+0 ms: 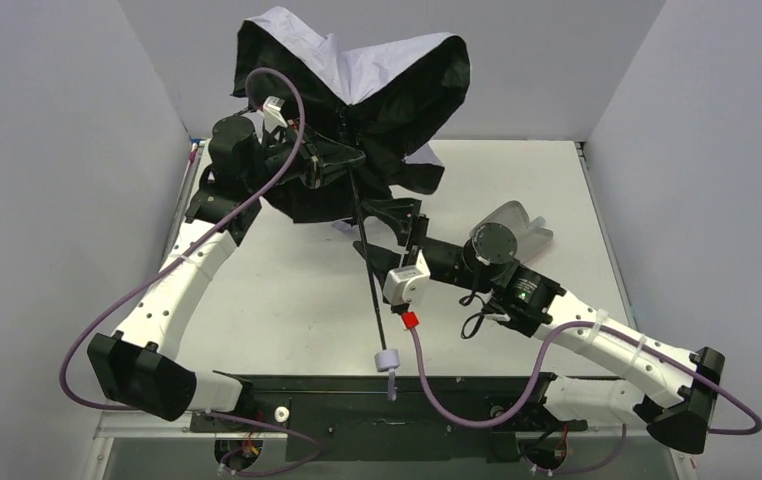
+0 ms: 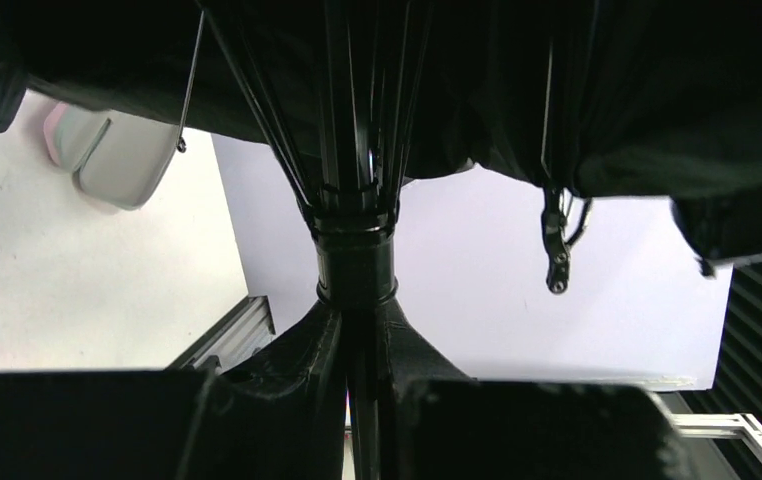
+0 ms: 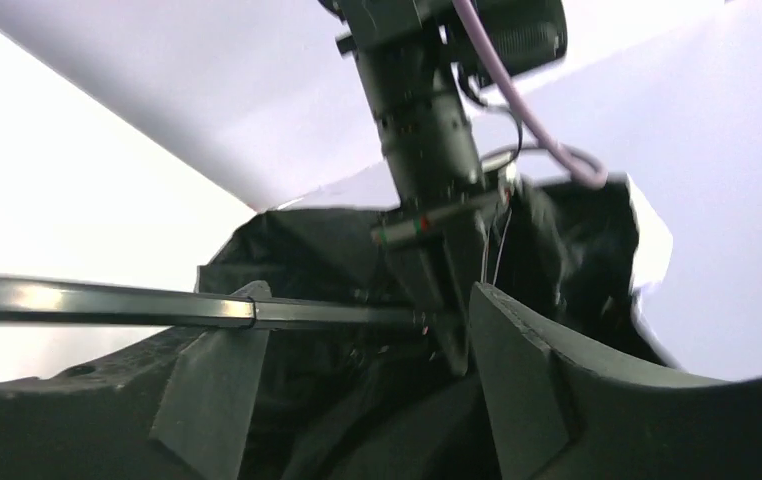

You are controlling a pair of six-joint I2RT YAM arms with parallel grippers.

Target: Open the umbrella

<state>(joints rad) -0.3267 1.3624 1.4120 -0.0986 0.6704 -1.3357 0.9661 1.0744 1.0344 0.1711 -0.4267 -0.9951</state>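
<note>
Umbrella point(image 1: 357, 70) part-spread over the far side of the table point(image 1: 287, 290); your left gripper point(image 2: 357, 335) clamps its shaft point(image 1: 369, 280).
From above, that grip is lost against the black canopy point(image 1: 397, 110); your right gripper point(image 3: 362, 305) has its jaws apart beside the shaft, contact unclear.

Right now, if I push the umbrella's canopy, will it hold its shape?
Probably not: the canopy sags in loose folds, so it is likely floppy. The thin shaft may flex sideways; its handle looks unheld and could swing.
</note>
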